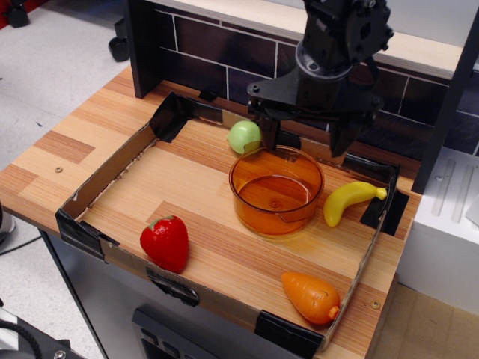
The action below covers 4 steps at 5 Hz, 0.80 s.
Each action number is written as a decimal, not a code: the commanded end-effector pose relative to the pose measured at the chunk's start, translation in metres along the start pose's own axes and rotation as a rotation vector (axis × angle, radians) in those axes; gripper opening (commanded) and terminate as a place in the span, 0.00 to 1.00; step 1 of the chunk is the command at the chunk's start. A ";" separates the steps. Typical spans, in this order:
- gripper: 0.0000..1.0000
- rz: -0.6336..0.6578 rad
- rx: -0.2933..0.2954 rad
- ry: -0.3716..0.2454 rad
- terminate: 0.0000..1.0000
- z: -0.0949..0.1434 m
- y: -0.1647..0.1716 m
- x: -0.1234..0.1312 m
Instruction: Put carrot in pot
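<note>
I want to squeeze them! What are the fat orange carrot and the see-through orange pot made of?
The plump orange carrot looks like smooth glossy plastic, a toy: even colour, soft shine. The round amber pot seems clear hard plastic; the wood shows through its walls. Probably neither squishes much.

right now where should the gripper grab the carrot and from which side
Probably across the plump middle of the carrot, coming straight down from above. It lies flat on the wood in the tray's near right corner, with the cardboard wall close beside it, so a side approach looks blocked. The gripper hangs open above the pot, holding nothing.
</note>
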<state>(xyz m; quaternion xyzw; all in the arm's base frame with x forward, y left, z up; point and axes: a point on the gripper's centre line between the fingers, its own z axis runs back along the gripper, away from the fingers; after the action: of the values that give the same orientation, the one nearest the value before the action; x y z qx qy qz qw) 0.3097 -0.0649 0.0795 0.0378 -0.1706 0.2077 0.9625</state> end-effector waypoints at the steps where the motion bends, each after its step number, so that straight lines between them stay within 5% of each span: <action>1: 1.00 0.220 -0.062 -0.035 0.00 0.054 -0.013 -0.039; 3: 1.00 0.562 -0.044 0.117 0.00 0.045 -0.031 -0.079; 4: 1.00 0.765 -0.023 0.120 0.00 0.028 -0.028 -0.089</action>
<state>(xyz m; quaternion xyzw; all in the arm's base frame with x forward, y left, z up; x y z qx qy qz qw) 0.2252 -0.1233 0.0636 -0.0394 -0.1100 0.5603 0.8200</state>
